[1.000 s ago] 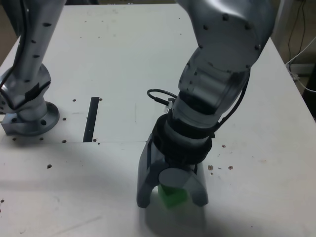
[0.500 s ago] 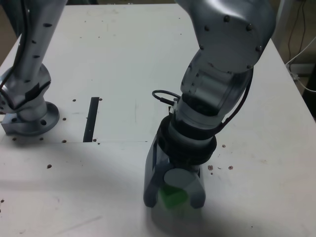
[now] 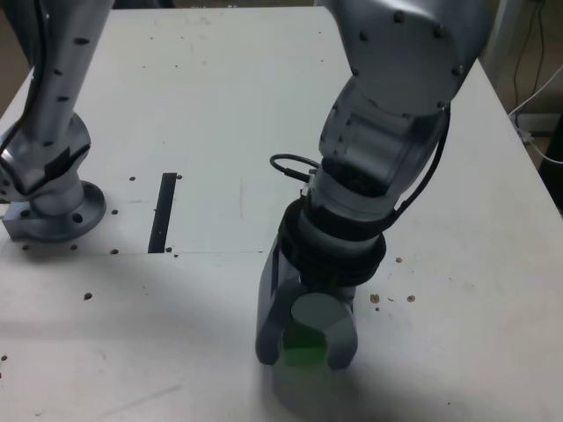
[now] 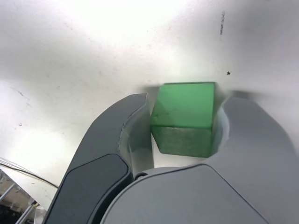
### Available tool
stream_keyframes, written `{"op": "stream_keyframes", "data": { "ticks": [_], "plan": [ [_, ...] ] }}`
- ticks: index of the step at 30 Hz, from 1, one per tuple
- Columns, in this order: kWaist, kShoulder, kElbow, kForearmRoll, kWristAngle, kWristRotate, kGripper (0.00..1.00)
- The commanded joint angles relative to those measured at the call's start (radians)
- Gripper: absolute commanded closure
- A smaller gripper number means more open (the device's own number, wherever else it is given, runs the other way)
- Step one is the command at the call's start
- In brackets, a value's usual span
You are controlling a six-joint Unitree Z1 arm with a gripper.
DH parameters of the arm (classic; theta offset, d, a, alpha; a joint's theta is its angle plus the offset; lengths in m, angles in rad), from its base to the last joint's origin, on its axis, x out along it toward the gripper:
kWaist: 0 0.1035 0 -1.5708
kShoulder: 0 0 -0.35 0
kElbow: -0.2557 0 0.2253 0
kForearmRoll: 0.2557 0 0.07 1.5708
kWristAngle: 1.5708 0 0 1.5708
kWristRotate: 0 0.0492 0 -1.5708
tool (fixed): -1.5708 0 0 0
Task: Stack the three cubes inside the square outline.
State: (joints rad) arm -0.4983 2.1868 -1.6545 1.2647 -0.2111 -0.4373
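Grey rounded metal arm (image 3: 369, 158) leans down toward six o'clock in exterior view. Curved smooth fingers of gripper (image 3: 304, 352) stand apart, on both sides of green solid cube (image 4: 183, 116); firm grip, I cannot tell. Cube sits on white scuffed tabletop (image 4: 107, 60).

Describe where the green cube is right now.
In the exterior view, the green cube sits between the gripper's two jaws, low and just right of centre, nearer the viewer than the black strip.
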Motion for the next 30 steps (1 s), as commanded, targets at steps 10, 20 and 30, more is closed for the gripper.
{"op": "stream_keyframes", "data": {
  "ticks": [10, 20, 30],
  "plan": [
    [0.005, -0.073, -0.005, 0.072, 0.058, 0.027, 0.72],
    [0.118, -0.164, -0.067, 0.209, 0.122, 0.139, 0.72],
    [0.264, -0.189, -0.167, 0.31, 0.142, 0.265, 0.72]
  ]
}}
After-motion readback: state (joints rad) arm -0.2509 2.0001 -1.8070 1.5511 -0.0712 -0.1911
